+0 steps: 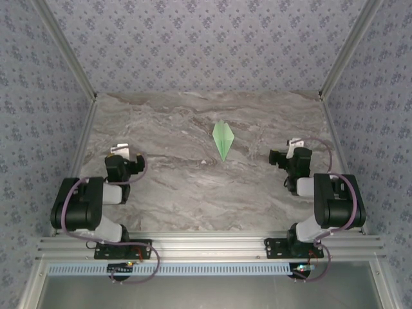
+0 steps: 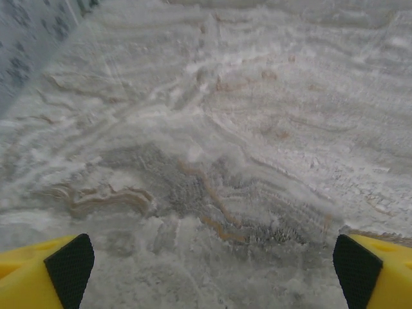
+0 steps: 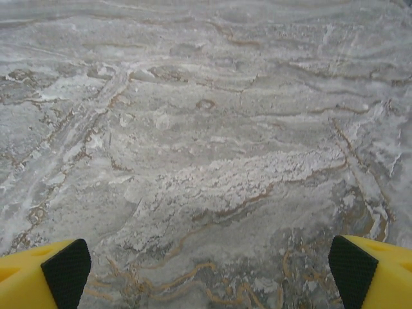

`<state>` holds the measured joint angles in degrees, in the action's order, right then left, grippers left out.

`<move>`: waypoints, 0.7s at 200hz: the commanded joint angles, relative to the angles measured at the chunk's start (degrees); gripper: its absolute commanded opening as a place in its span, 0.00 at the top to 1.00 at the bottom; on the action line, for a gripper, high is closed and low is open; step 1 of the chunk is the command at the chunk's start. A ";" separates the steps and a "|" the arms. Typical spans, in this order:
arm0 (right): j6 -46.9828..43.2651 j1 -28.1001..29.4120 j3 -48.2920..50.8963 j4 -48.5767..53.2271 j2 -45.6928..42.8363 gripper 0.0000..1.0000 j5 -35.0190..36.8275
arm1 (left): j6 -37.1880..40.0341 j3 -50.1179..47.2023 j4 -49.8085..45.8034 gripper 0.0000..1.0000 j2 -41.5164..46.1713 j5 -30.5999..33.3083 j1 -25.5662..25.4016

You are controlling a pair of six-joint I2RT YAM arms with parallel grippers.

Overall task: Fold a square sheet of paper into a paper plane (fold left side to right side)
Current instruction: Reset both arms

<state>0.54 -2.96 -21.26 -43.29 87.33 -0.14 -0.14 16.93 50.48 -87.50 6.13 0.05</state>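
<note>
A pale mint-green paper plane [image 1: 223,139], a narrow pointed dart with a centre crease, lies flat on the marble table [image 1: 193,187] a little right of centre, its long tip toward the near side. My left gripper [image 1: 123,154] is moving over the left side of the table, far from the plane. In the left wrist view its yellow fingers [image 2: 45,270] stand wide apart with bare marble between them, so the left gripper [image 2: 209,270] is open. My right gripper [image 1: 288,152] sits at the near right, about an arm's width from the plane. The right gripper [image 3: 209,270] is open too, holding nothing.
Patterned walls [image 1: 206,45] with aluminium posts close the table on the back and both sides. An aluminium rail [image 1: 206,248] carrying both arm bases runs along the near edge.
</note>
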 commanded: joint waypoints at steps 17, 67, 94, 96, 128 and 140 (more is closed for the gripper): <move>-1.67 0.70 -0.94 -2.77 -0.09 0.00 0.31 | -1.90 6.12 -2.58 0.02 -0.48 -1.91 1.00; -1.85 1.04 -1.04 -2.77 -0.08 0.00 0.79 | -1.98 6.41 -3.41 0.02 -0.36 -1.87 1.00; -1.85 1.03 -0.92 -2.68 -0.10 0.00 0.82 | -1.88 6.51 -3.45 0.02 -0.33 -2.12 0.99; -1.85 1.07 -0.96 -2.68 -0.13 0.00 0.84 | -1.84 6.49 -3.52 0.02 -0.37 -2.23 0.93; -1.85 1.09 -1.05 -2.68 -0.07 0.00 0.81 | -1.77 6.54 -3.63 0.02 -0.30 -2.41 1.00; -1.77 0.95 -1.03 -2.64 -0.14 0.00 0.73 | -1.78 6.54 -3.63 0.02 -0.30 -2.44 0.99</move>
<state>-0.10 -2.20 -21.28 -44.45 87.33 -0.23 -1.56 22.79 46.89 -88.12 5.08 0.75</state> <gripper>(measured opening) 0.999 0.984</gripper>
